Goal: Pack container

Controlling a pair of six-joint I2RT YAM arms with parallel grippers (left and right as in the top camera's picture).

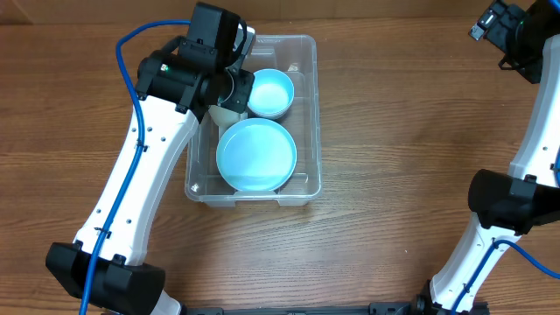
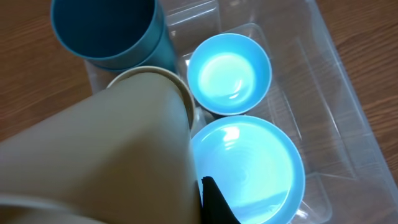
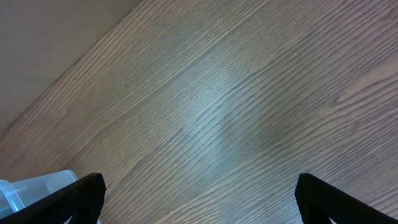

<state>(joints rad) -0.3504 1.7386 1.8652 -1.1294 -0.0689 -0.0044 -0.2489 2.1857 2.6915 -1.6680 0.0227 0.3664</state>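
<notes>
Wood-grain worktop (image 1: 394, 131) carries a clear plastic container (image 1: 308, 114) left of centre, its long axis running straight away from the robot. Inside, a large blue bowl (image 1: 256, 156) fills the near end and a small blue bowl (image 1: 269, 93) sits just beyond it. A teal cup (image 2: 106, 31) stands in the far left corner.

The left end effector (image 1: 226, 92) hangs directly over the container's far left part. Its jaws are closed tight, with a cream cup (image 2: 124, 149) pressed close against them. The wrist view is too crowded to show whether the cup's wall is actually pinched.

The right end effector (image 3: 200, 186) is spread wide and empty over bare wood, well apart from the container. From there the container lies far off to the robot's left, only a corner showing in the right wrist view.

The left arm (image 1: 140, 166) is plainly the nearer. Any coming placement likely turns on a short drop into the left side of the container, beside the bowls.
</notes>
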